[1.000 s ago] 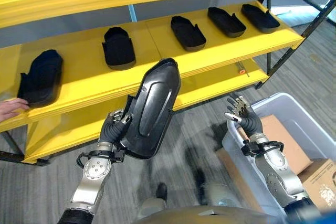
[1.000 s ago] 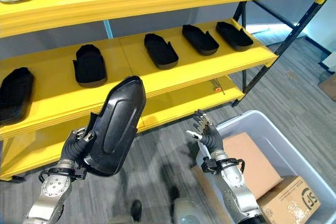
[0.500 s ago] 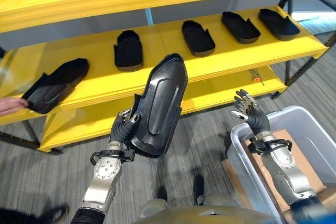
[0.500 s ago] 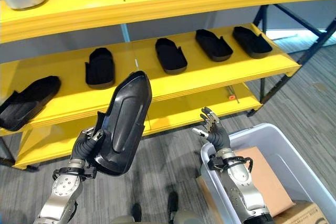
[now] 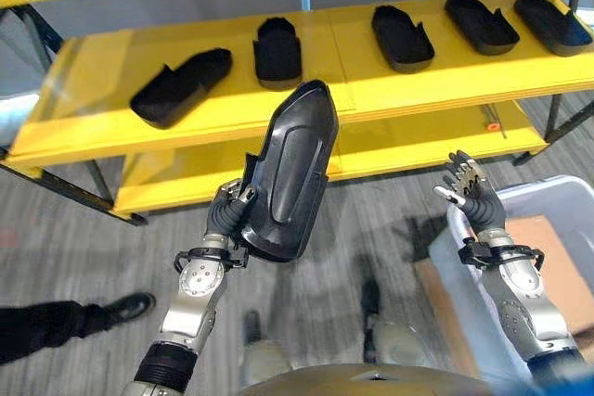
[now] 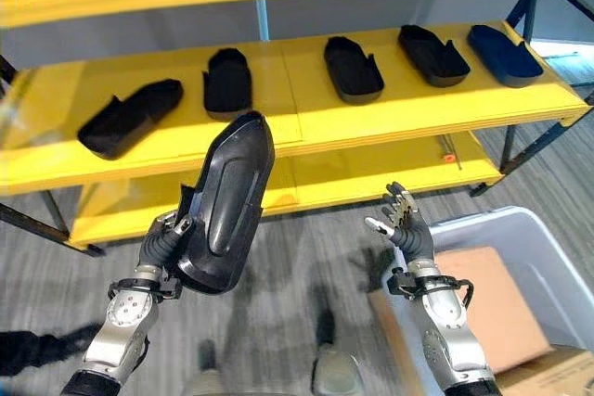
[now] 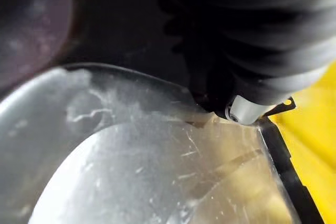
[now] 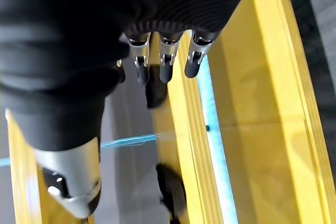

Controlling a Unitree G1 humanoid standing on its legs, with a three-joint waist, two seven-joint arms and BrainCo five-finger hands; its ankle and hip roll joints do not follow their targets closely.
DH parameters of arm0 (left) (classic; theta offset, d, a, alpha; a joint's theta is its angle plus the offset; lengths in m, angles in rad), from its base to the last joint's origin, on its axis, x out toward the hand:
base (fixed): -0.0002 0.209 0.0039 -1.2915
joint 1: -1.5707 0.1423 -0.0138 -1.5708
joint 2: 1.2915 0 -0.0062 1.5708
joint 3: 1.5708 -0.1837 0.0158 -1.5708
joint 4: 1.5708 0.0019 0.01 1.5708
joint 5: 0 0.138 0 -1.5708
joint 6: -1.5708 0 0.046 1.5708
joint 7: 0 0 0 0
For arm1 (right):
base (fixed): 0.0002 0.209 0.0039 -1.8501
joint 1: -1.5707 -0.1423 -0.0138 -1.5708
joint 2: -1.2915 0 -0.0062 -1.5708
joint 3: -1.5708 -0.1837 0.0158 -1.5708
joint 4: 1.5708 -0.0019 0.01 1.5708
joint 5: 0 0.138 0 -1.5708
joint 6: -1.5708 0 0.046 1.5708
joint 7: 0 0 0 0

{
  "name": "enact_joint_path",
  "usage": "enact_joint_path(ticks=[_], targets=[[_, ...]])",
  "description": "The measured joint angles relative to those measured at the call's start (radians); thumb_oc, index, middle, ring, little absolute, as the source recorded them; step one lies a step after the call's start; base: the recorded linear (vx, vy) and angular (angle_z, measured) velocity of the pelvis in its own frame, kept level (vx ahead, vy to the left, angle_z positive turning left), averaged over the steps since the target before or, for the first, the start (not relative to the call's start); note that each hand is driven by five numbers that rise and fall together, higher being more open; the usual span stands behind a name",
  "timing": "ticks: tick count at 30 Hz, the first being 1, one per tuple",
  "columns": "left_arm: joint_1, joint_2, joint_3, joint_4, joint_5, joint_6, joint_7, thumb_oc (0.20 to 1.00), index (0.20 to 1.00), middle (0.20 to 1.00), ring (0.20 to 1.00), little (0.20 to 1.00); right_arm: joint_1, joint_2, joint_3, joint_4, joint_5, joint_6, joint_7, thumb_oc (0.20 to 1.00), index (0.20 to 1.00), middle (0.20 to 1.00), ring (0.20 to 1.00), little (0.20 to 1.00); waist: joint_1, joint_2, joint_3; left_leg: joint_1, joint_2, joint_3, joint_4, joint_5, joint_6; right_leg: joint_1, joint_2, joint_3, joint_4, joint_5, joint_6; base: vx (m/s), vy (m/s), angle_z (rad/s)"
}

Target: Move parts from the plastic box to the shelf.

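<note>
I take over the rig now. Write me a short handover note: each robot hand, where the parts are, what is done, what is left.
Left robot hand: shut on the black part, held upright in front of the shelf.
Right robot hand: open, empty, raised above the plastic box.
Done: five black parts lie in a row on the middle shelf board.
Left: set the held part on the shelf. Cardboard boxes show in the plastic box; further parts there cannot be told.

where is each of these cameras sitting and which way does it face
Left eye view: on the head, looking down at the yellow shelf; left hand holds a black part, right hand open.
Right eye view: beside it, sharing that scene and the plastic box.
Left wrist view: along the left hand, against the part's glossy surface.
Right wrist view: along the right hand's fingers, toward the shelf.
</note>
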Motion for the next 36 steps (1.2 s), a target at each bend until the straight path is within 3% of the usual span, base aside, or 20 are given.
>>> enact_joint_path(ticks=[1,2,5,16,18,20,21,22,24,25,26,27,28,29,31,32,34,36], targets=[[0.026,0.045,0.011,-0.028,0.0,0.0,0.001,0.2,0.2,0.2,0.2,0.2,0.009,0.044,0.03,0.003,-0.001,0.002,0.0,1.0,1.0,1.0,1.0,1.0,0.002,-0.061,-0.025,0.016,-0.063,0.015,-0.01,0.003,0.034,-0.001,-0.048,0.052,0.01,0.023,-0.003,0.13,0.271,0.21],[0.043,0.061,0.02,-0.03,0.001,0.0,0.002,0.2,0.2,0.2,0.2,0.2,0.011,0.069,0.049,0.002,-0.003,0.002,0.001,1.0,1.0,1.0,1.0,1.0,0.011,-0.089,-0.049,0.026,-0.085,0.022,-0.01,-0.003,0.043,0.0,-0.069,0.061,0.018,0.05,0.03,0.12,0.243,-0.03],[0.045,0.066,0.023,-0.03,0.002,0.0,0.021,0.2,0.2,0.2,0.2,0.2,0.003,0.075,0.053,0.002,-0.008,0.003,0.001,1.0,1.0,1.0,1.0,1.0,0.038,-0.11,-0.063,0.035,-0.104,0.033,-0.01,-0.014,0.053,0.0,-0.08,0.058,0.018,0.073,0.062,0.07,0.145,-0.08],[0.06,0.051,0.02,-0.032,0.006,0.0,0.04,0.2,0.2,0.2,0.2,0.2,-0.025,0.067,0.052,0.005,-0.009,0.02,-0.001,1.0,1.0,1.0,1.0,1.0,0.052,-0.111,-0.07,0.017,-0.127,0.041,0.007,-0.033,0.06,0.01,-0.107,0.021,-0.004,0.031,0.085,0.04,0.133,0.01],[0.062,0.051,0.02,-0.032,0.008,0.0,0.041,0.2,0.2,0.2,0.2,0.2,-0.025,0.067,0.053,0.005,-0.009,0.02,-0.001,1.0,1.0,1.0,1.0,1.0,0.053,-0.116,-0.071,0.008,-0.144,0.035,0.028,-0.042,0.071,0.008,-0.127,0.019,0.007,0.027,0.09,0.05,0.233,0.17],[0.051,0.052,0.018,-0.033,0.021,0.0,0.041,0.2,0.2,0.2,0.2,0.2,-0.024,0.071,0.054,0.006,-0.009,0.02,-0.002,1.0,1.0,1.0,1.0,1.0,0.047,-0.135,-0.076,-0.059,-0.189,0.033,0.142,-0.097,0.118,-0.009,-0.183,0.013,0.051,0.011,0.096,0.05,0.307,0.25],[0.051,0.052,0.022,-0.032,0.022,0.0,0.044,0.2,0.2,0.2,0.2,0.2,-0.019,0.077,0.065,0.019,-0.009,0.021,-0.004,1.0,1.0,1.0,1.0,1.0,0.047,-0.126,-0.068,-0.086,-0.199,0.034,0.219,-0.14,0.129,-0.055,-0.194,0.014,0.143,0.056,0.086,0.06,0.338,0.07],[0.051,0.052,0.02,-0.032,0.022,0.0,0.045,0.2,0.2,0.2,0.2,0.2,-0.032,0.073,0.075,0.018,-0.008,0.021,-0.004,1.0,1.0,1.0,1.0,1.0,0.047,-0.106,-0.057,-0.109,-0.182,0.041,0.269,-0.166,0.145,-0.09,-0.194,0.011,0.203,0.085,0.062,0.07,0.236,-0.13],[0.054,0.055,0.02,-0.032,0.023,0.0,0.044,0.2,0.2,0.2,0.2,0.2,-0.033,0.075,0.091,0.02,-0.008,0.022,-0.002,1.0,1.0,1.0,1.0,1.0,0.051,-0.079,-0.039,-0.085,-0.171,0.062,0.253,-0.177,0.16,-0.119,-0.185,-0.027,0.24,0.197,0.031,0.06,0.117,-0.35],[0.054,0.055,0.02,-0.026,0.023,0.0,0.045,0.2,0.2,0.2,0.2,0.2,-0.035,0.074,0.097,0.022,-0.008,0.024,0.0,1.0,1.0,1.0,1.0,1.0,0.049,-0.067,-0.028,-0.064,-0.17,0.062,0.23,-0.164,0.178,-0.143,-0.191,-0.059,0.312,0.198,0.024,0.06,0.063,-0.24],[0.056,0.053,0.019,-0.024,0.023,0.001,0.045,0.2,0.2,0.2,0.2,0.2,-0.028,0.074,0.098,0.022,-0.008,0.024,0.0,1.0,1.0,1.0,1.0,1.0,0.046,-0.049,-0.025,-0.046,-0.163,0.063,0.199,-0.148,0.184,-0.156,-0.17,-0.041,0.353,0.134,0.038,0.1,0.09,-0.08],[0.055,0.052,0.021,-0.027,0.024,-0.001,0.044,0.2,0.2,0.2,0.2,0.2,-0.024,0.07,0.099,0.019,-0.008,0.025,0.001,1.0,1.0,1.0,1.0,1.0,0.042,-0.047,-0.028,-0.019,-0.163,0.06,0.157,-0.132,0.199,-0.186,-0.119,-0.031,0.395,0.044,0.046,0.08,0.034,-0.28],[0.059,0.055,0.029,-0.028,0.022,-0.004,0.045,0.2,0.2,0.2,0.2,0.2,-0.028,0.071,0.1,0.013,-0.008,0.025,0.006,1.0,1.0,1.0,1.0,1.0,0.046,-0.045,-0.029,-0.01,-0.151,0.067,0.116,-0.111,0.208,-0.209,-0.026,0.038,0.403,-0.031,0.053,0.09,0.0,-0.25],[0.055,0.057,0.039,-0.028,0.022,-0.003,0.045,0.2,0.2,0.2,0.2,0.2,-0.029,0.066,0.1,0.004,-0.008,0.025,0.011,1.0,1.0,1.0,1.0,1.0,0.038,-0.046,-0.025,-0.007,-0.148,0.066,0.085,-0.09,0.204,-0.221,0.042,0.042,0.396,-0.077,0.047,0.1,-0.026,-0.14],[0.055,0.05,0.038,-0.027,0.023,0.001,0.041,0.2,0.2,0.2,0.2,0.2,-0.029,0.059,0.096,0.0,-0.005,0.025,0.018,1.0,1.0,1.0,1.0,1.0,0.017,-0.058,-0.027,0.019,-0.174,0.068,0.01,-0.048,0.193,-0.216,0.141,0.005,0.28,-0.1,0.027,0.15,-0.007,0.11],[0.053,0.043,0.032,-0.027,0.024,0.001,0.039,0.2,0.2,0.2,0.2,0.2,-0.031,0.058,0.096,0.0,-0.006,0.024,0.019,1.0,1.0,1.0,1.0,1.0,0.009,-0.06,-0.025,0.021,-0.191,0.058,0.004,-0.051,0.203,-0.217,0.162,0.014,0.227,-0.098,0.026,0.11,-0.012,0.24],[0.052,0.021,0.02,-0.027,0.023,0.002,0.035,0.2,0.2,0.2,0.2,0.2,-0.033,0.056,0.095,0.0,-0.006,0.025,0.02,1.0,1.0,1.0,1.0,1.0,-0.018,-0.053,-0.017,0.034,-0.218,0.037,-0.008,-0.043,0.202,-0.205,0.175,0.064,0.156,-0.061,0.022,0.09,-0.042,0.44],[0.052,0.01,0.008,-0.027,0.023,0.002,0.032,0.2,0.2,0.2,0.2,0.2,-0.033,0.056,0.095,0.002,-0.006,0.025,0.02,1.0,1.0,1.0,1.0,1.0,-0.017,-0.051,-0.014,0.06,-0.237,0.032,-0.008,-0.053,0.194,-0.17,0.167,0.064,0.116,-0.021,0.007,0.14,-0.067,0.33]])
